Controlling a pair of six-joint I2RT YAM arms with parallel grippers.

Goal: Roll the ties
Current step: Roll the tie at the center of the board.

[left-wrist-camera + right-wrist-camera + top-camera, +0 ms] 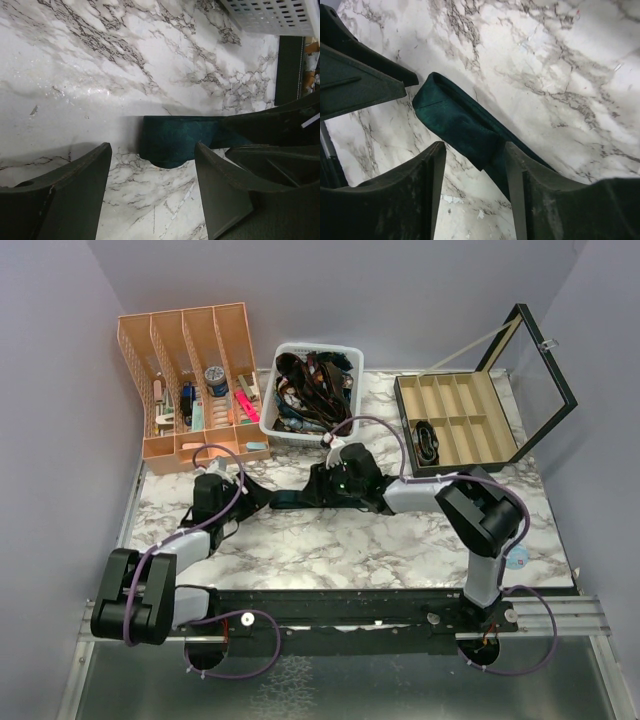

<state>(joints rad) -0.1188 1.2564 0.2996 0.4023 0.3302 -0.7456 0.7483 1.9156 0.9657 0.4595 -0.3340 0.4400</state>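
Observation:
A dark teal tie point(290, 499) lies on the marble table point(300, 550) between my two grippers, its end folded back on itself. In the left wrist view the folded end point(175, 139) sits just at the tips of my left gripper point(153, 150), whose jaws stand open and apart from the cloth. The right wrist view shows the tie point(455, 117) running diagonally. My right gripper point(475, 150) is open, the fold's edge between its tips and one finger point(530, 175) over the lower layer. From above, the left gripper point(247, 492) and right gripper point(322, 487) face each other.
A white basket point(345, 352) full of more ties stands at the back centre. An orange desk organiser point(190, 380) is at the back left. An open compartment box point(455, 420) with a raised lid holds one dark roll point(427, 440) at the back right.

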